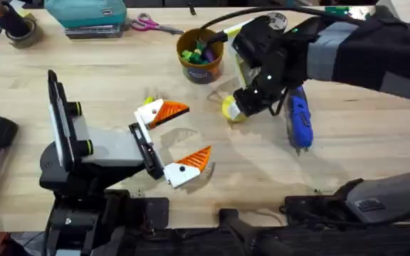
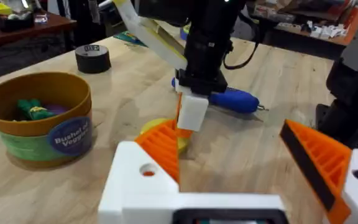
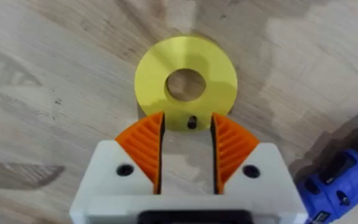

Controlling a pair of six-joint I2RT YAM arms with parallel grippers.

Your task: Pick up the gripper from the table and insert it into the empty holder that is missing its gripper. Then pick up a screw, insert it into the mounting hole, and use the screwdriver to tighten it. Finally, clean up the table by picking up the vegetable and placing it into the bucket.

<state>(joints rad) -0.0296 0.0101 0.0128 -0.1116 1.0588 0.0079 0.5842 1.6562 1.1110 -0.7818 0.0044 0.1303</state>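
My left gripper [image 1: 198, 130] stands open over the table's front middle. Both of its white holders [image 1: 179, 173] carry orange ribbed fingers [image 2: 166, 146]. My right gripper [image 3: 188, 118] points down at a flat yellow disc [image 3: 185, 68] and is open. Its orange pads [image 3: 143, 140] straddle the disc's near rim, where a small dark screw-like thing [image 3: 192, 122] lies. The blue screwdriver [image 1: 299, 119] lies on the wood just right of it. The brown-orange bucket [image 1: 201, 55] stands behind, holding green and purple toys. A loose gripper and the vegetable are out of view.
A black tape roll [image 2: 92, 58] sits beyond the bucket. Scissors [image 1: 151, 25] and a teal box [image 1: 87, 13] lie along the far edge. A small yellow bit [image 1: 149, 100] peeks out beside my left gripper's far finger; I cannot tell what it is.
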